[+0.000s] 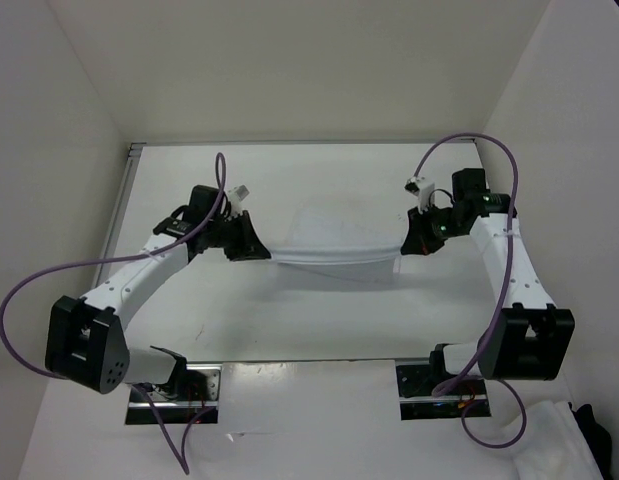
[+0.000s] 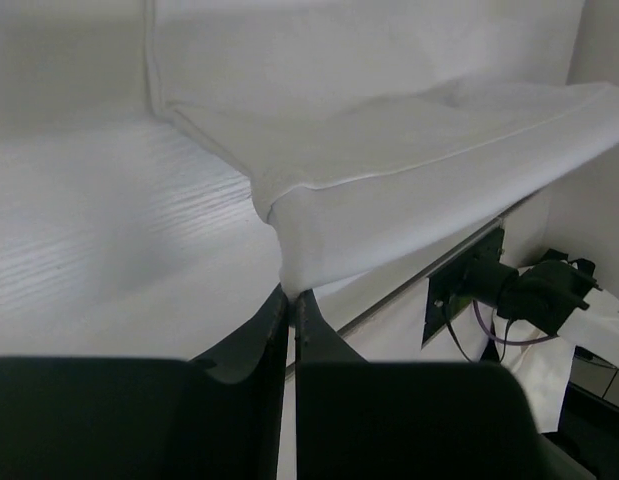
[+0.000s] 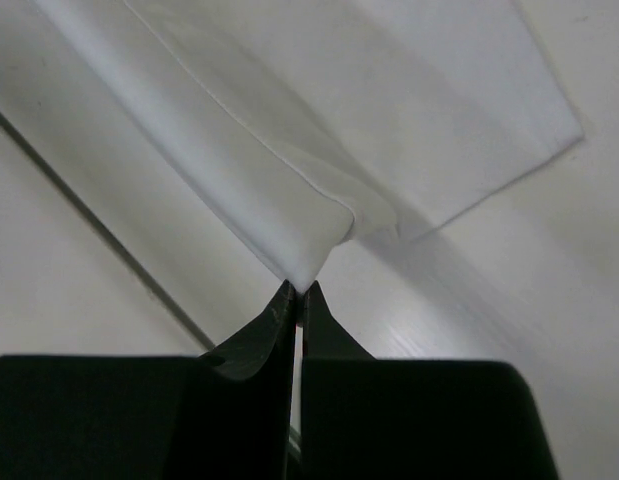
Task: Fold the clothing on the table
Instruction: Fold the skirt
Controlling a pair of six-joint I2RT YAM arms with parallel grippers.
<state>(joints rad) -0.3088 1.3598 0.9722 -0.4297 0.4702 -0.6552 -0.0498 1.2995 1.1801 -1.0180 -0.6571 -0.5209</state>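
Note:
The clothing point(image 1: 334, 245) is a thin white garment stretched between both grippers over the middle of the table point(image 1: 289, 320). My left gripper point(image 1: 257, 250) pinches its left corner; in the left wrist view the black fingertips point(image 2: 290, 295) are shut on the fabric point(image 2: 389, 170), which rises away from them. My right gripper point(image 1: 407, 245) holds the right corner; its fingertips point(image 3: 299, 290) are shut on a folded point of the clothing point(image 3: 289, 130). The far part of the garment lies flat on the table, the near edge is lifted.
White walls border the table on the left, back and right. Two metal base plates point(image 1: 174, 385) point(image 1: 439, 385) sit at the near edge. A bulkier white cloth heap point(image 1: 549, 440) next to a dark garment point(image 1: 599, 425) lies at the bottom right. Purple cables loop off both arms.

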